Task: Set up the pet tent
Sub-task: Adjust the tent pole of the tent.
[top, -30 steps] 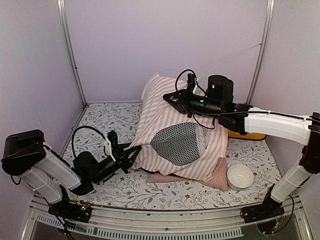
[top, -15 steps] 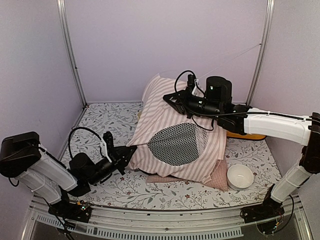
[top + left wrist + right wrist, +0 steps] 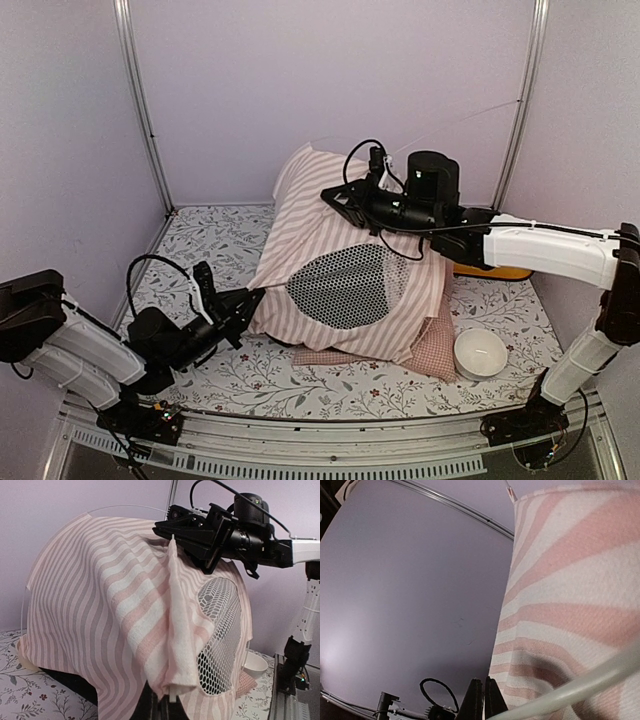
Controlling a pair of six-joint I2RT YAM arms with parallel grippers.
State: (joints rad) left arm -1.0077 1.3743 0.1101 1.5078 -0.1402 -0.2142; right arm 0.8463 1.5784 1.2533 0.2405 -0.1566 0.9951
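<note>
Top external view: the left gripper (image 3: 250, 298) is pinched tight on the lower corner of the pink-and-white striped fabric pet tent (image 3: 300, 220), which rises just beyond its fingertips. The right gripper (image 3: 331, 194) is clamped on the tent's top ridge. A pink checked square cushion (image 3: 432, 352) lies beneath the tent.

Left wrist view: the tent (image 3: 100, 605) stands straight ahead. A fabric fold is nipped between the fingers, and the right gripper (image 3: 167, 530) holds the fold's top.

Right wrist view: the fingers (image 3: 476, 700) are pressed together, with the striped fabric (image 3: 570, 580) immediately to their right.
</note>
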